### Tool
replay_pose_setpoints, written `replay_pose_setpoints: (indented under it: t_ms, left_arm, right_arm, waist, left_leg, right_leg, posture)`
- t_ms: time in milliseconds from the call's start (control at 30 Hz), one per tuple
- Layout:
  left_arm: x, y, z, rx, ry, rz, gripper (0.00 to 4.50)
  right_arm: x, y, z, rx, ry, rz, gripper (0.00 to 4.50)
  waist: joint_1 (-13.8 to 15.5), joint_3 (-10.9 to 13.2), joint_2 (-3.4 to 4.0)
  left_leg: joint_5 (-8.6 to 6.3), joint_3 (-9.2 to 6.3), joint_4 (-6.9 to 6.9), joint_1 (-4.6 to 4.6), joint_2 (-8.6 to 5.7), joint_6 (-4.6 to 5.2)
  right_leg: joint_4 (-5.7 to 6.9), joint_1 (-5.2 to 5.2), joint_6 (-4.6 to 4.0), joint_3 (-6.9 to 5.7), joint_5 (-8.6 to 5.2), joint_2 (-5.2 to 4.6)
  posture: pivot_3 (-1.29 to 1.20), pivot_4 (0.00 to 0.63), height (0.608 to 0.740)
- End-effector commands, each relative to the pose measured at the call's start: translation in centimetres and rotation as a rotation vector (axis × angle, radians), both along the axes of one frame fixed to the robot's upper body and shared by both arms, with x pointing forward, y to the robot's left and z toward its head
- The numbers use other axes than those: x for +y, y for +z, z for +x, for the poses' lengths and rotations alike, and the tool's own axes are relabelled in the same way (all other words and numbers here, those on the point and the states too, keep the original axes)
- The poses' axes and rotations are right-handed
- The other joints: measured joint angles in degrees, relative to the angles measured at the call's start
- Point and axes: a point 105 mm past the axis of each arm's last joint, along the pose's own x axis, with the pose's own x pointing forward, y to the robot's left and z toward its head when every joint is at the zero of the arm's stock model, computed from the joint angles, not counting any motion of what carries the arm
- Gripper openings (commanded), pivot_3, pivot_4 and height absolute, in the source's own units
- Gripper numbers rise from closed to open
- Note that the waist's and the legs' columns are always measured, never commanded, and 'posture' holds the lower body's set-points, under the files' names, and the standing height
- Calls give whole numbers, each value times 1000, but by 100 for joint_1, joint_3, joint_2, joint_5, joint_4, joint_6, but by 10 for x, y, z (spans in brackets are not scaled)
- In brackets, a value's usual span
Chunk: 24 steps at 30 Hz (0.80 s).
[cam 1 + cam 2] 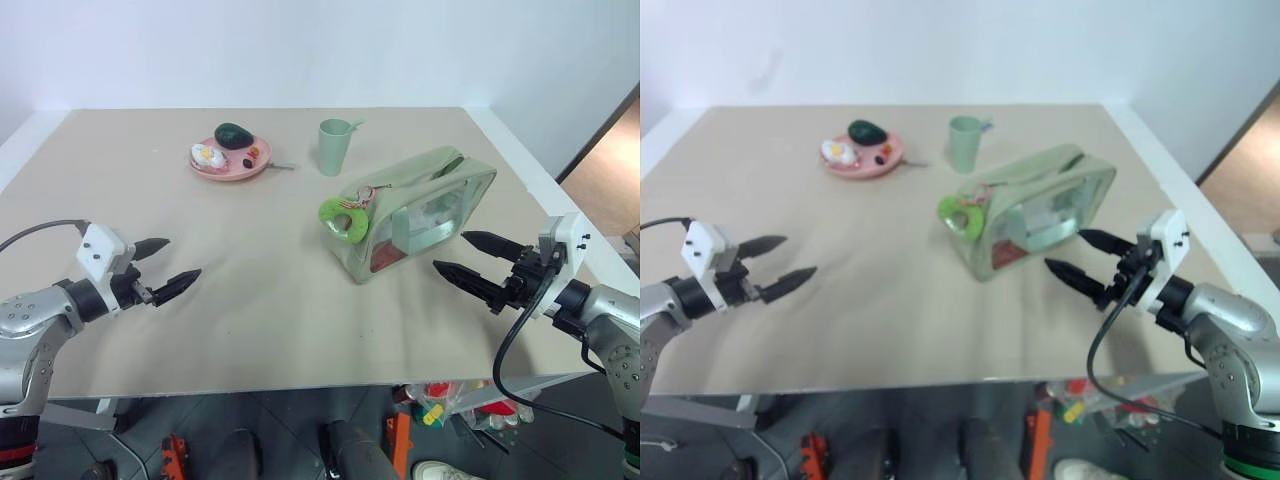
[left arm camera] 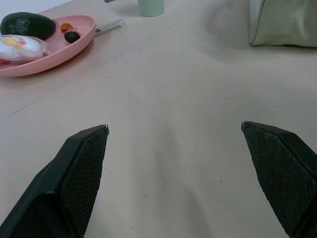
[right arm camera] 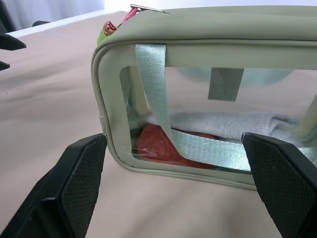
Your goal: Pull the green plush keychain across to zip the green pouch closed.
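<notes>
The green pouch (image 1: 420, 208) lies on the table right of centre, its clear side panel and green strap (image 3: 158, 84) facing my right gripper. The green plush keychain (image 1: 343, 217) hangs at the pouch's left end. My right gripper (image 1: 468, 256) hovers open just right of the pouch, fingers pointing at it without touching. My left gripper (image 1: 165, 264) is open over bare table at the left, far from the pouch. Through the clear panel, something red and something grey show inside the pouch.
A pink plate (image 1: 230, 160) with a dark green avocado toy (image 1: 233, 134) and an egg toy sits at the back left of centre. A pale green cup (image 1: 334, 146) stands behind the pouch. The table's front edge (image 1: 300, 388) runs just below both arms.
</notes>
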Motion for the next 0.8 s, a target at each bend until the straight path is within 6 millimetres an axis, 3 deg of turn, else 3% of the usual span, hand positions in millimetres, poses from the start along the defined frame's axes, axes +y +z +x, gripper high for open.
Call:
replay_pose_setpoints:
  t_ms: [33,500,700,800]
  left_arm:
    - [0,17,1,-70,25,-7,4450]
    - [-18,24,-4,-57,-42,-21,4450]
    - [-64,48,-2,-77,-246,-31,4450]
    - [-101,64,-1,-91,-411,-39,4450]
  right_arm:
    - [-2,13,2,-49,-10,-7,4500]
    - [5,9,3,-49,0,-1,4500]
    - [14,13,-6,-80,31,46,4500]
    - [22,15,-12,-104,67,61,4500]
  waist:
    - [0,0,0]
    - [-1,0,0]
    - [10,0,0]
    - [14,0,0]
  left_leg:
    - [0,0,0,0,0,0]
    - [0,1,2,0,0,0]
    - [1,-2,6,-1,-3,0]
    - [1,-3,11,-4,-6,0]
  right_leg:
    - [0,0,0,0,0,0]
    - [0,1,2,1,2,0]
    - [1,3,5,0,3,0]
    - [0,6,27,1,16,0]
  posture:
    - [0,150,740]
    - [0,150,740]
    - [0,150,740]
    - [0,150,740]
